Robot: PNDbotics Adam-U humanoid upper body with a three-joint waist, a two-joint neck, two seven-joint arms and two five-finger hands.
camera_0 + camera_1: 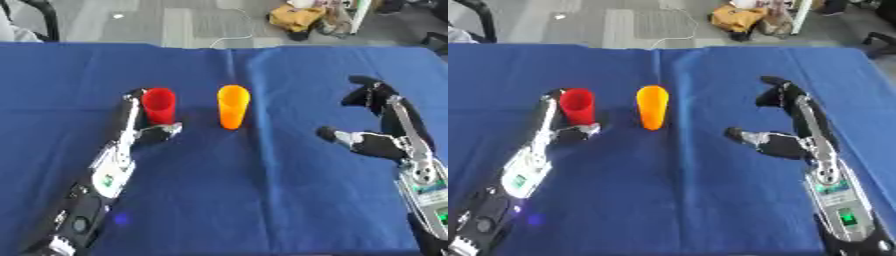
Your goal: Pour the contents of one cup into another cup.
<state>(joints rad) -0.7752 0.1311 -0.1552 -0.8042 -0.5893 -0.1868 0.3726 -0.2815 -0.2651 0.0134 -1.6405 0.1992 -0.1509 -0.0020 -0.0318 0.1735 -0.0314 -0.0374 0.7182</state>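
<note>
Left hand (144, 127) curled round red cup (159, 105) — right hand (376, 125) spread wide, apart from orange cup (233, 106).

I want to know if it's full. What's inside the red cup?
The red cup stands upright by the left hand, its mouth facing the camera. Only a dark red inside wall shows; the bottom, and anything lying there, cannot be seen.

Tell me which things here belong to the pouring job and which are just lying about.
Job: red cup, at the left hand; orange cup; right hand, open, apart from both.

Lying about: blue cloth; yellow bundle and white cable on the floor.
</note>
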